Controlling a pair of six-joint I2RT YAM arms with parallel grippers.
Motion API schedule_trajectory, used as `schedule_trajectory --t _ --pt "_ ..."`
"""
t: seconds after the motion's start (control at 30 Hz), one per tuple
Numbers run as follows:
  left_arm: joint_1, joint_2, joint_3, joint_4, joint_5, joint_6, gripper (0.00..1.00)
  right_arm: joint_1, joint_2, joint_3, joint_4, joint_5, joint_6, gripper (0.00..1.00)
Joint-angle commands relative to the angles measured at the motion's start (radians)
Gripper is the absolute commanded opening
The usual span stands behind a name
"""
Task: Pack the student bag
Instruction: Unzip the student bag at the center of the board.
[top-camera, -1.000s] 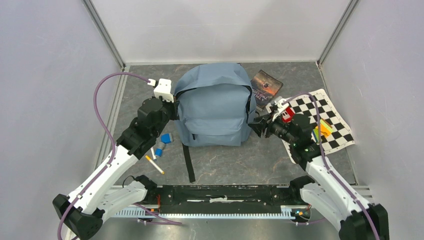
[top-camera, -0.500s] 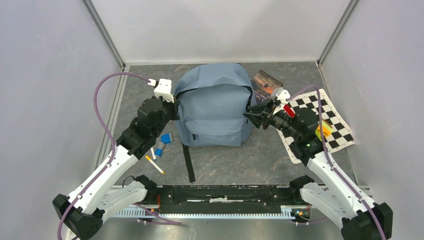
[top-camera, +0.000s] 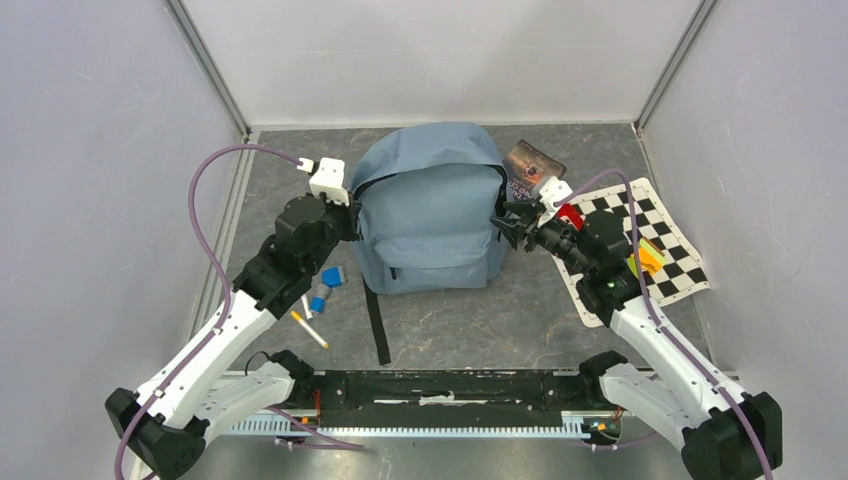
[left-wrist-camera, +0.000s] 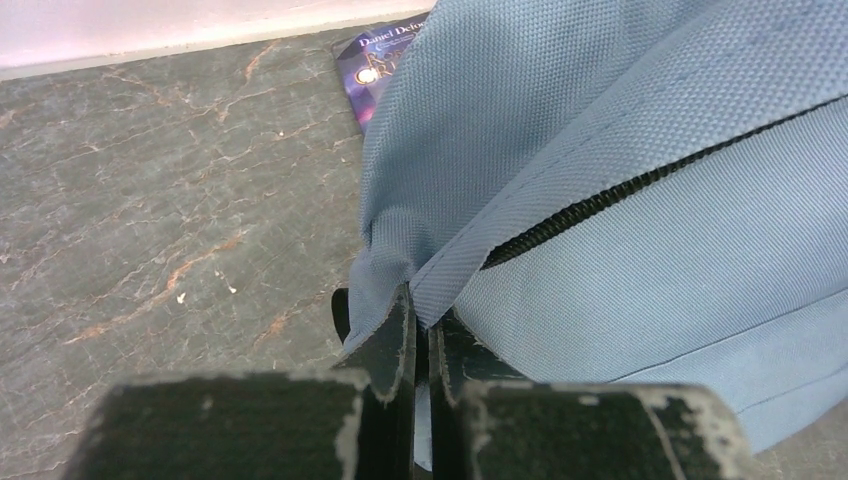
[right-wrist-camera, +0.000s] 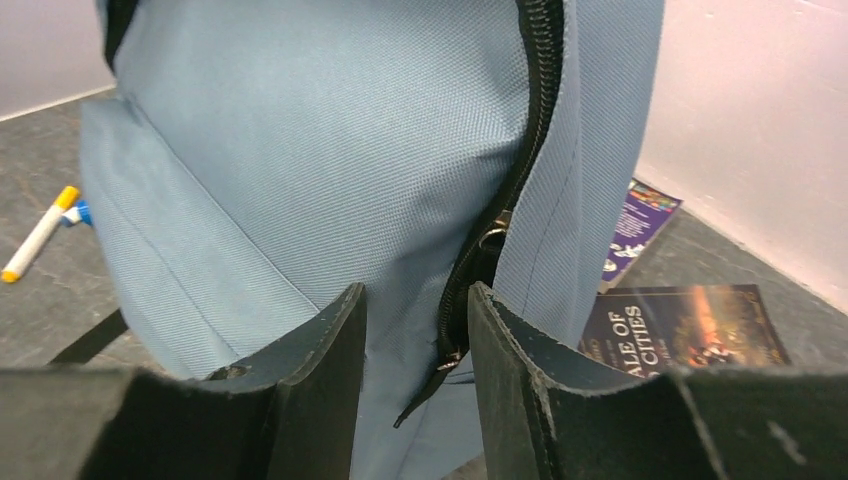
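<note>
Since the earlier top view, the right gripper (top-camera: 505, 222) has travelled up the right flank of the student bag (top-camera: 425, 215), from near its lower corner to about mid-height. The left arm has not shifted.

The student bag is a soft grey-blue fabric backpack, standing upright at the centre rear of the marbled grey tabletop (top-camera: 450, 320). Its front pocket faces the arms, and a black strap (top-camera: 377, 325) trails forward onto the surface. The black zipper (right-wrist-camera: 530, 130) runs down its side seam and appears closed along the stretch seen from the right wrist.

The left gripper (left-wrist-camera: 420, 325) is pressed together on a fold of bag fabric where the seam meets the end of the zipper on the left flank. It pinches the cloth between its fingers (left-wrist-camera: 390, 340).

The right gripper (right-wrist-camera: 415, 300) stands partly spread, one finger to either side of the zipper line. The metal zipper pull (right-wrist-camera: 490, 235) hangs above and just beyond the gap. No contact between pull and fingers can be confirmed.

A paperback book (top-camera: 533, 165) lies behind and to the right of the bag. A chequered mat (top-camera: 660, 250) lies under the right arm. Two blue blocks (top-camera: 332, 276) and a marker (top-camera: 310, 330) lie on the tabletop to the bag's left.
</note>
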Motion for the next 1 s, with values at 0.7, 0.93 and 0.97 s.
schedule_trajectory --t 0.7,0.93,0.97 --pt "0.002 -0.013 0.001 0.08 0.077 0.0 0.02 0.003 0.12 0.072 0.133 0.245 -0.107 0.36" --pt "0.002 -0.012 0.001 0.078 0.075 0.001 0.02 0.002 0.127 0.055 0.176 0.332 -0.123 0.22" --pt "0.002 -0.013 0.001 0.079 0.077 0.001 0.02 0.002 0.131 0.053 0.185 0.335 -0.126 0.22"
